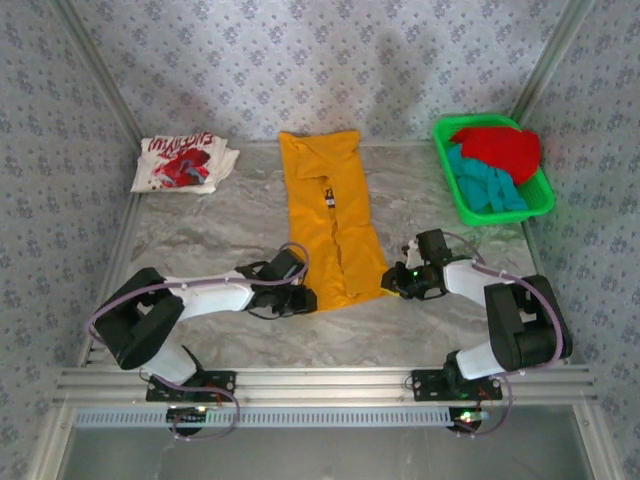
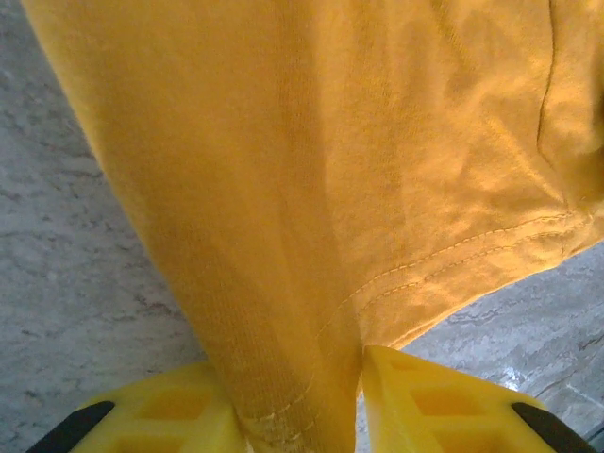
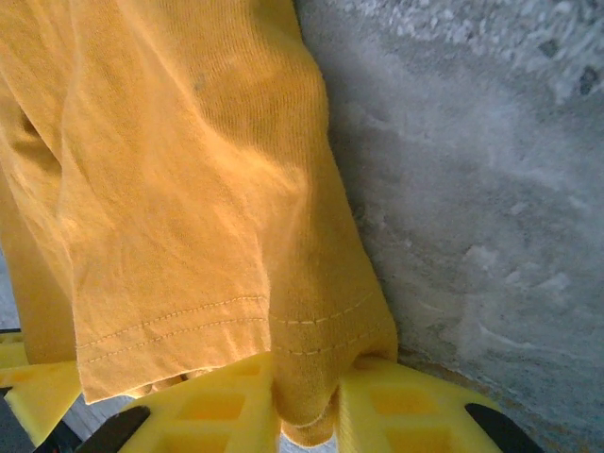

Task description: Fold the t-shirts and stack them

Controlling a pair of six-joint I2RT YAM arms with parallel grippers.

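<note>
You had the yellow-orange t-shirt lying as a long narrow strip up the middle of the table, with your left claw closing on its near-left hem corner and your right claw around the near-right one, cloth bunched in each grip. It looked light, limp and unlikely to slip, so I judged the stitched hem corners the right hold, provided you carried both at one pace to keep the fold square
</note>
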